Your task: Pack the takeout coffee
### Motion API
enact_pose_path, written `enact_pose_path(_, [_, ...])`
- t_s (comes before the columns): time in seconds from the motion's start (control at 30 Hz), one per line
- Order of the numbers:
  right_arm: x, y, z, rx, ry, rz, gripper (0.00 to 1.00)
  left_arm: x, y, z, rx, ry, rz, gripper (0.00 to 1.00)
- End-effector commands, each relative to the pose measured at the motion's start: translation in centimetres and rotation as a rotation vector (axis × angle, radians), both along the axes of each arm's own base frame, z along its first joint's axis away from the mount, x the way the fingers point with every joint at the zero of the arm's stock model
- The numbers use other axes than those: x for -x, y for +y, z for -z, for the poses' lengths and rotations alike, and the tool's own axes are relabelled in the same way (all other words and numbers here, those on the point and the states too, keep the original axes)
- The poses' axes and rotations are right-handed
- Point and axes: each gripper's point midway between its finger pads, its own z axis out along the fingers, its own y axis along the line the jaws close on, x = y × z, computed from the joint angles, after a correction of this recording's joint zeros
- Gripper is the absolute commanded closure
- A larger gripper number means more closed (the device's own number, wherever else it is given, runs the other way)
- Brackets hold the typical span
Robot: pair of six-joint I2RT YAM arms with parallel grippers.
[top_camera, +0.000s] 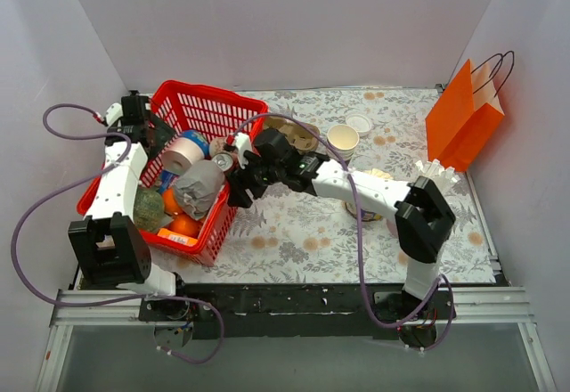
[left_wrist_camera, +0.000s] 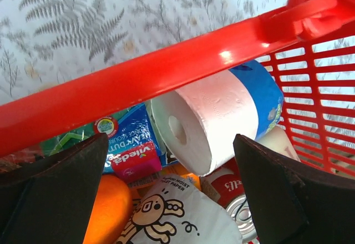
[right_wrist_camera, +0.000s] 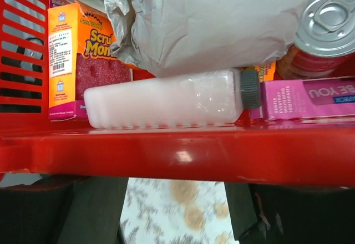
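Top external view: a cream, fluted-topped item sits centre-right on the table, mostly hidden under the right forearm. Left gripper (left_wrist_camera: 171, 144) hangs wide open over the red basket (top_camera: 214, 92). Right gripper (right_wrist_camera: 177, 199) is at the basket's right rim, jaws apart and empty.
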Motion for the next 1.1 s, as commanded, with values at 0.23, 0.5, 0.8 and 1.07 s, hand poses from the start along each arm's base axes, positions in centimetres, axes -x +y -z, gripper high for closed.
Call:
enact_pose_path(0.23, [-6.6, 10.5, -2.3, -0.145, -0.106, 0.001, 0.29, -7.7, 5.5, -2.6, -0.012, -0.094, 0.016, 0.02])
enact_pose_path(0.5, [-12.0, 12.7, -2.7, -0.250, -0.115, 0.090, 0.29, -11.7, 6.1, -0.9, 0.007, -0.075, 0.083, 0.02])
enact_pose_path(0.8, [-15.6, 14.9, -2.0, -0.366, -0.117, 0.114, 0.30, -13.6, 1.7, -5.7, 0.118, -0.251, 0.314, 0.02])
enact_pose_path(1.07, [-16.9, 12.4, -4.8, -0.367, -0.116, 0.168, 0.29, -11.0, -1.9, -14.9, 0.132, -0.469, 0.478, 0.02])
